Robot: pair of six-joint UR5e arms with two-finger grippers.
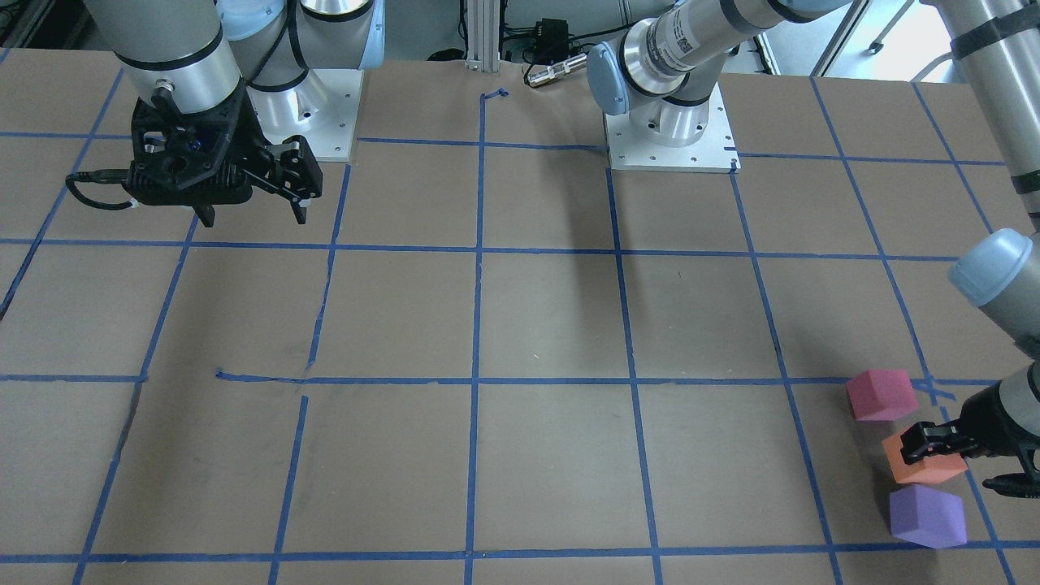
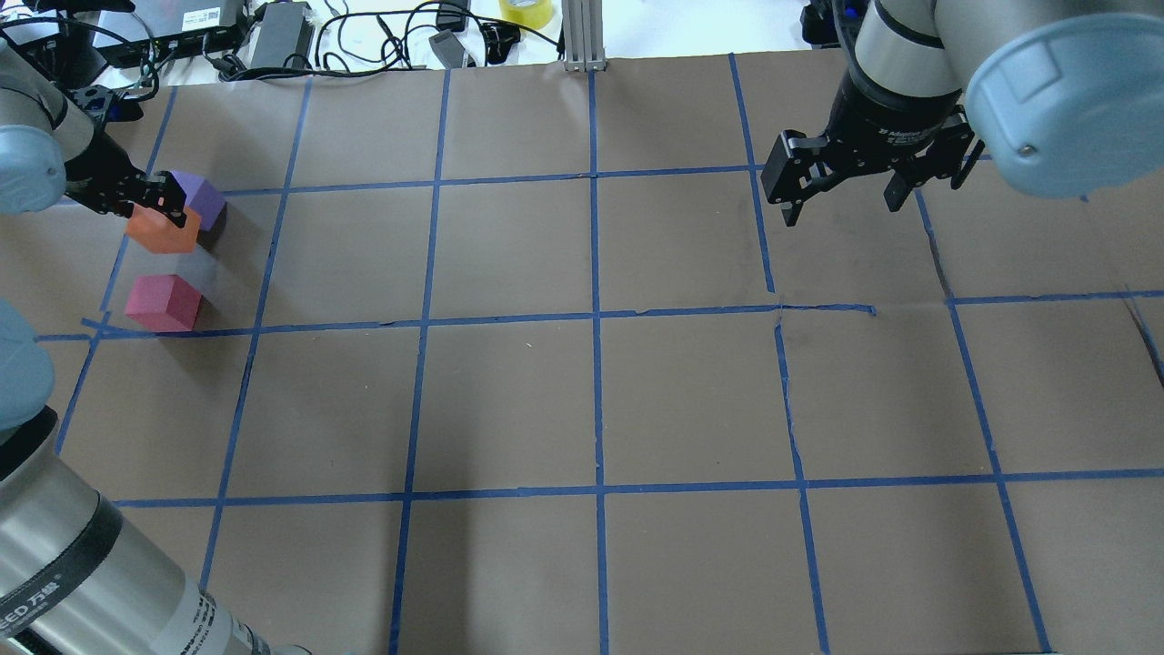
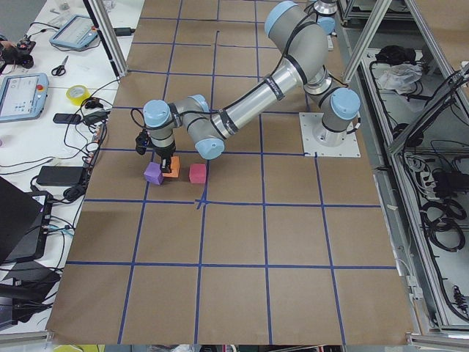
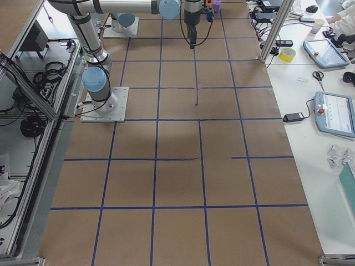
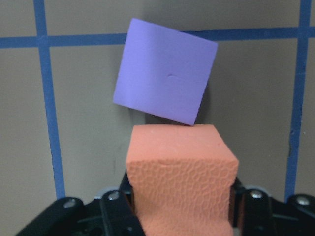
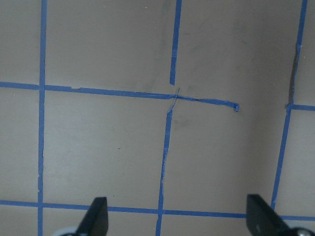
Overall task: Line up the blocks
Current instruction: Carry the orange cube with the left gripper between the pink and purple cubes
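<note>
1. While the left gripper (image 5: 179, 196) has its jaws pressed on two sides of the orange block (image 5: 179, 152), I would set the block down squarely before letting go.
2. Just beyond, the purple block (image 5: 165, 78) sits skewed, one corner at the orange one's edge; avoid nudging it.
3. The pinkish-red block (image 2: 164, 303) lies apart on the orange one's other side, making a rough row.
4. Far across, the right gripper (image 2: 842, 209) hangs wide open, holding nothing.
5. No container shows; the blocks other than the orange one are on the table (image 2: 591, 391).
</note>
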